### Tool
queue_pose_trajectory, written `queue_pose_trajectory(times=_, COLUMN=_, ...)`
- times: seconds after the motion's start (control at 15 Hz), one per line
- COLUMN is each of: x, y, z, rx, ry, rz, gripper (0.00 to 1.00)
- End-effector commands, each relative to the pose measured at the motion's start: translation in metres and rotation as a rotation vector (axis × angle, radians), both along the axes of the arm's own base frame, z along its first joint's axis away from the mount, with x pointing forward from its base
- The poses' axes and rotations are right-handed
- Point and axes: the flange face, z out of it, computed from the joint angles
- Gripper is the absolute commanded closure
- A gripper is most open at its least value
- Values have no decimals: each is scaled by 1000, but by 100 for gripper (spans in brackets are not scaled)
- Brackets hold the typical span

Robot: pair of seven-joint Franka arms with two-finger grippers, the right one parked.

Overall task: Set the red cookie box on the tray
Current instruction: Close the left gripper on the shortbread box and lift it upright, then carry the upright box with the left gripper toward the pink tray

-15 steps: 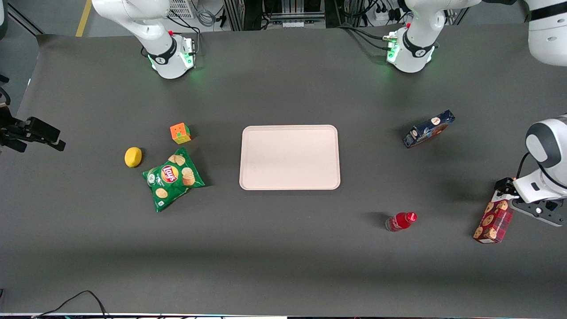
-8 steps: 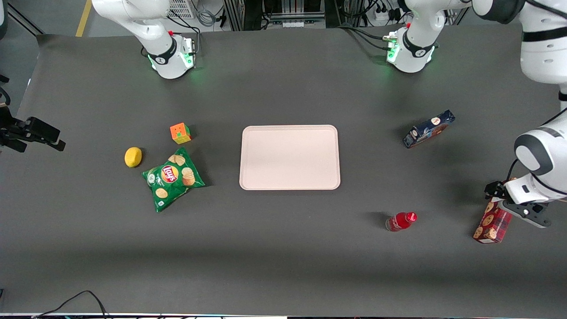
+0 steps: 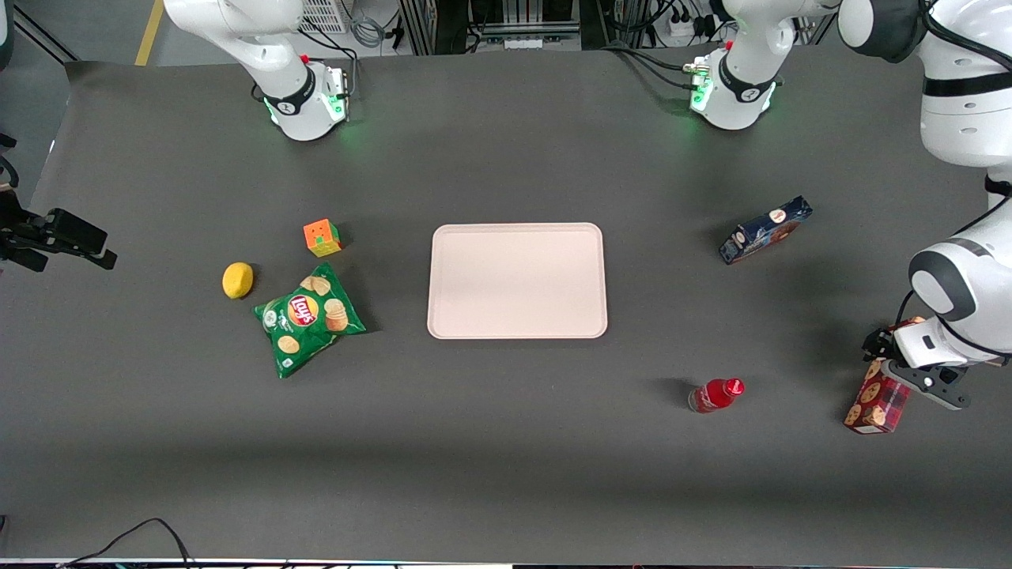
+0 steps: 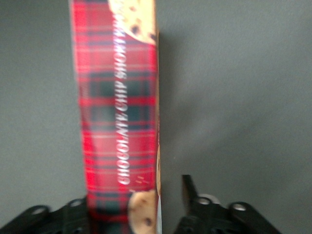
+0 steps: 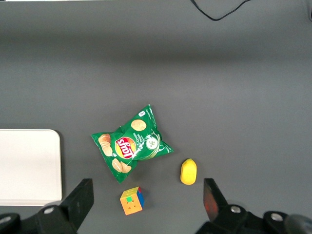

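Red cookie box (image 4: 119,122) between spread gripper (image 4: 136,214) fingers — gripper has dropped lower over it; grasp pending, tray (image 3: 518,280) well apart.

Working left arm (image 3: 961,284): glossy white rounded links with dark grey joint caps and black bands. Base (image 3: 731,91) glows green, with black cables. Gripper (image 4: 139,214): black fingers, round screw holes.

You have: cookie boxes 2, red cookie box (image 3: 877,401), blue cookie box (image 3: 764,230); tray (image 3: 517,280) 1; red bottle (image 3: 716,394) 1; chip bag (image 3: 308,318) 1; lemon (image 3: 237,280) 1; puzzle cube (image 3: 322,237) 1; claw (image 3: 897,365) 1.
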Motion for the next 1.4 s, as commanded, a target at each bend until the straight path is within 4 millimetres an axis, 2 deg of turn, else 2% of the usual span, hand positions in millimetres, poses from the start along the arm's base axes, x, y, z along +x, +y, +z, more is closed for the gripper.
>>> queue_pose_trajectory(times=0.0, x=9, y=-8, z=5, rx=14, ry=-17, rz=-30, gripper=66)
queue_pose_trajectory(times=0.27, x=15, y=-12, z=12, rx=22, ry=-30, rz=-36, gripper=98)
queue_pose_trajectory(times=0.4, x=18, y=-18, z=18, rx=21, ry=-30, rz=-46, gripper=100)
queue_pose_trajectory(times=0.47, x=19, y=-20, z=28, rx=16, ry=-34, rz=-46, gripper=100)
queue_pose_trajectory(times=0.53, x=20, y=-21, z=43, rx=14, ry=-50, rz=-47, gripper=100)
queue_pose_trajectory(times=0.67, x=17, y=-36, z=67, rx=-30, ry=-8, rz=-5, gripper=100)
queue_pose_trajectory(times=0.93, x=1, y=-71, z=146, rx=-89, ry=60, rz=180, gripper=100)
queue_pose_trajectory(times=1.13, x=-18, y=-117, z=204, rx=-135, ry=126, rz=333, gripper=100)
queue_pose_trajectory(times=1.27, x=-31, y=-150, z=236, rx=-152, ry=157, rz=407, gripper=99)
queue_pose_trajectory(times=1.33, x=-40, y=-167, z=249, rx=-162, ry=173, rz=430, gripper=95)
